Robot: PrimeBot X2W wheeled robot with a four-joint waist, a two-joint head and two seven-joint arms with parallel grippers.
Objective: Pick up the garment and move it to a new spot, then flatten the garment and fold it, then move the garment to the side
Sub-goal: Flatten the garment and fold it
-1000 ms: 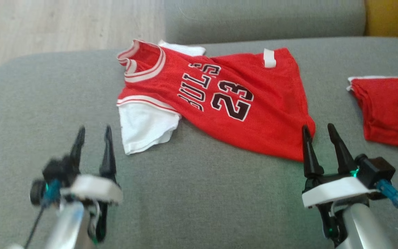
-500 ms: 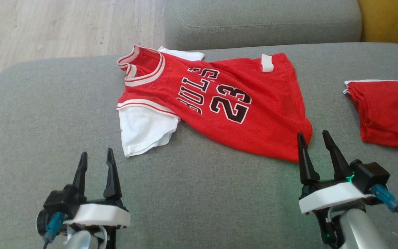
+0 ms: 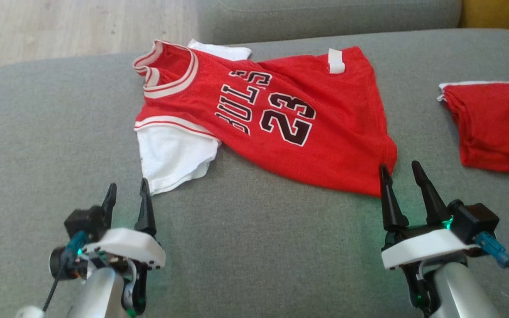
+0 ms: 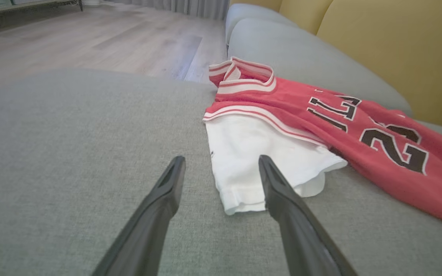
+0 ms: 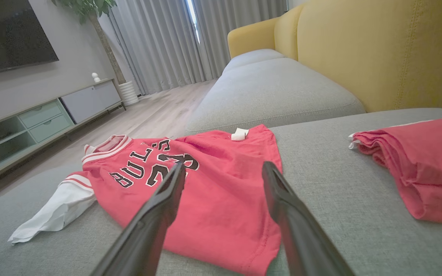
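The garment [image 3: 272,119] is a red jersey with "BULLS 23" in black and white sleeves, spread loosely on the grey sofa seat [image 3: 245,247]. My left gripper [image 3: 127,192] stands open just short of the near white sleeve [image 3: 172,157]; in the left wrist view that white sleeve [image 4: 261,161] lies just beyond and between the fingertips of the left gripper [image 4: 221,163]. My right gripper [image 3: 399,171] is open beside the jersey's near hem corner. The right wrist view has the garment [image 5: 213,184] lying under the open right gripper [image 5: 224,168].
A second red cloth [image 3: 495,126] lies folded at the right of the seat, also in the right wrist view as red cloth [image 5: 416,165]. Yellow sofa back [image 5: 378,50] rises behind. Wooden floor [image 3: 69,26] lies past the seat's far left edge.
The head camera has shifted, so the whole picture moved. My left gripper has come forward toward the white sleeve. The right gripper holds beside the hem corner. Both stay open.
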